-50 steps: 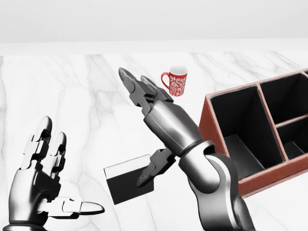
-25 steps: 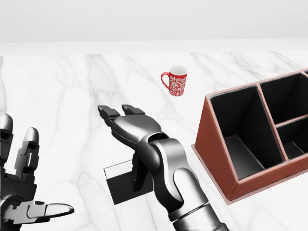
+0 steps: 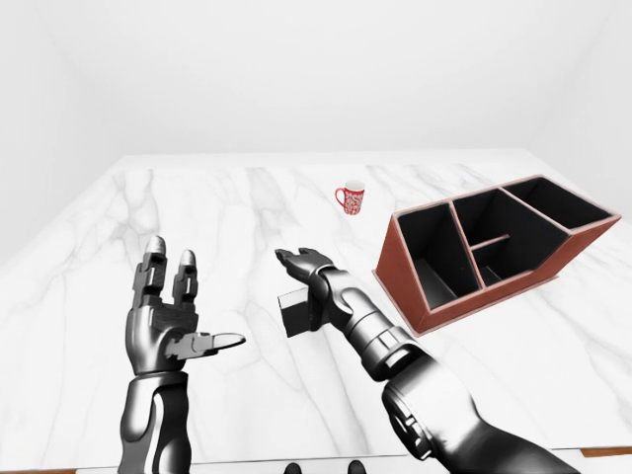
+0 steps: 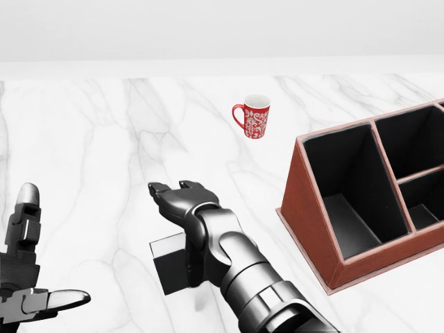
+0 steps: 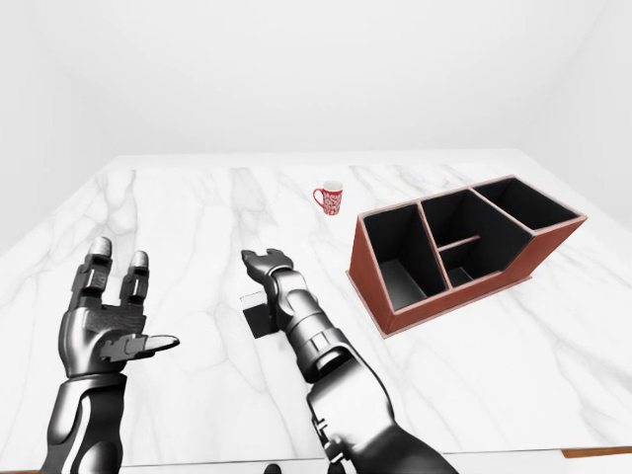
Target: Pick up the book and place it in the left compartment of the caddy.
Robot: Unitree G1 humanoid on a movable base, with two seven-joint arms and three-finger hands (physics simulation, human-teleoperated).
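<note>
Dropped lower onto the black book (image 4: pixel 170 269) now, right hand (image 4: pixel 182 198) fingers spread, gripping nothing; left hand (image 3: pixel 168 316) wide open.

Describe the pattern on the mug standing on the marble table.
Red mug with white swirling pattern, white inside; head view.

We are looking at a bare simulated test room rather than any lived-in home or shop: plain white walls (image 3: pixel 296 69) are closing in on all sides with no windows, shelves or fittings. A wide white marble table (image 3: pixel 197 217) is filling the floor space, carrying only a red patterned mug (image 3: pixel 351 198) near its far edge, a black book near its middle and a red-brown caddy (image 3: pixel 494 247) toward its right edge.
</note>
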